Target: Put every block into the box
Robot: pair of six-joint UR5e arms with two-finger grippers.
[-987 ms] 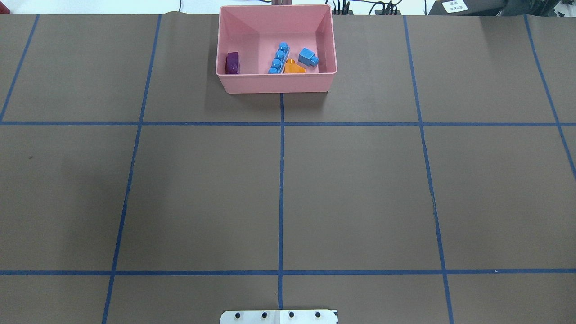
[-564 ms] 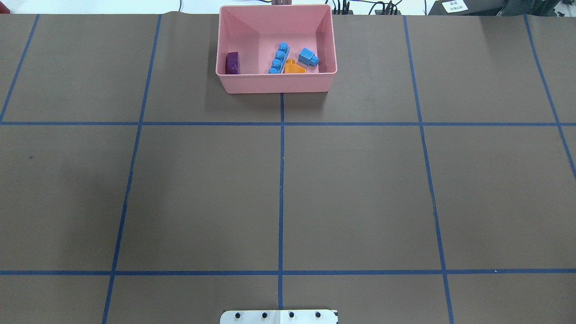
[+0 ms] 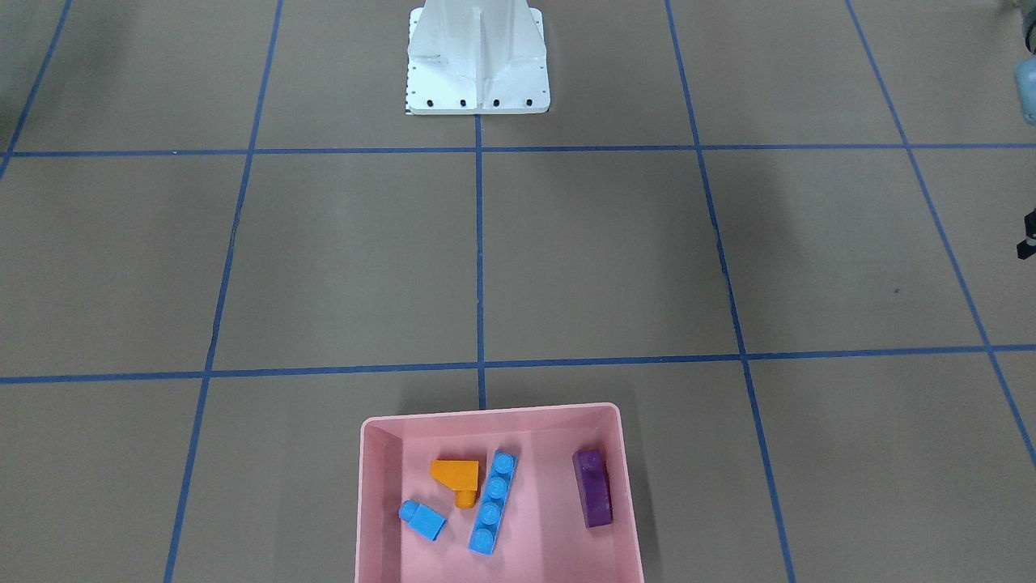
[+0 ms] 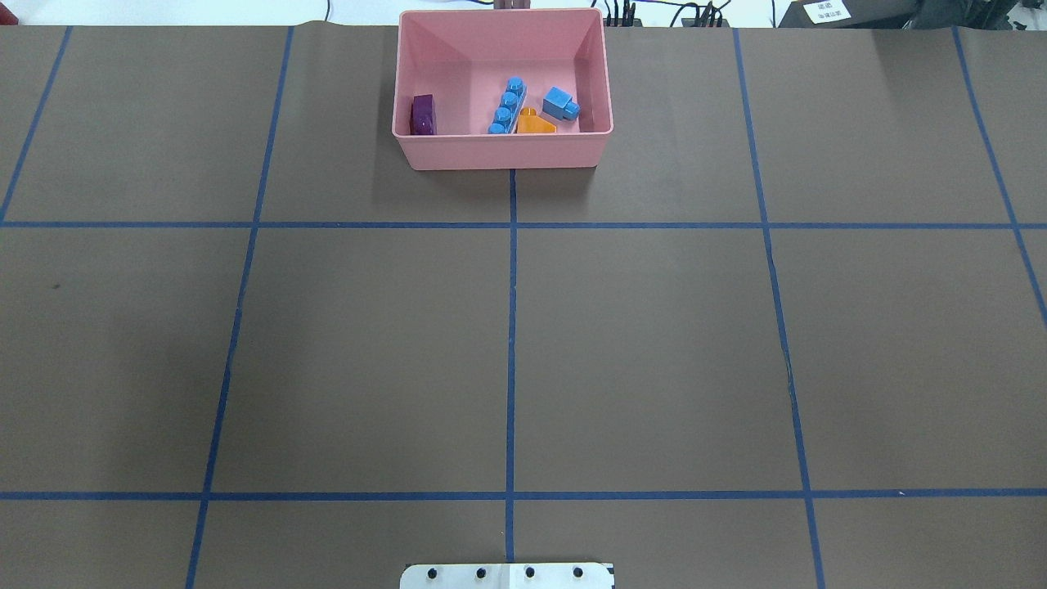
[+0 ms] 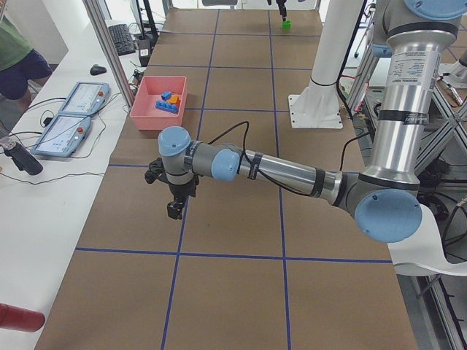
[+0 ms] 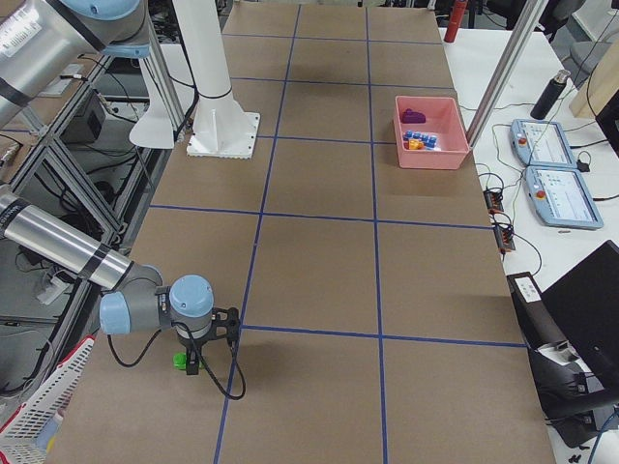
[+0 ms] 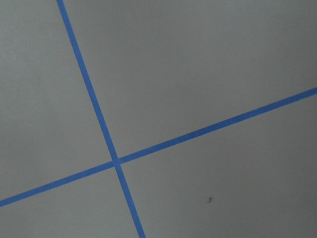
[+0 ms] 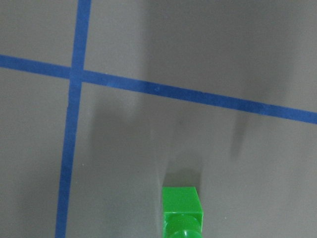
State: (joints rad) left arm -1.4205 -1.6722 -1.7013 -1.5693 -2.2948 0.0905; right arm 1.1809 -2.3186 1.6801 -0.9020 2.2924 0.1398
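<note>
The pink box [image 4: 503, 152] stands at the table's far middle edge and also shows in the front view [image 3: 486, 411]. In it lie the purple block [image 4: 423, 114], the long blue block [image 4: 506, 106], the small blue block [image 4: 560, 103] and the orange block [image 4: 535, 123]. The green block [image 8: 182, 208] lies on the table at its right end [image 6: 180, 361]. My right gripper [image 6: 193, 367] hangs close over the green block; I cannot tell if it is open or shut. My left gripper [image 5: 175, 210] hovers over bare table at the left; I cannot tell its state.
The white robot base [image 3: 477, 61] stands at the near middle edge. Blue tape lines grid the brown table. A side bench with two control tablets [image 5: 73, 109] runs along the far edge. A white basket [image 6: 39, 416] sits off the table's right end.
</note>
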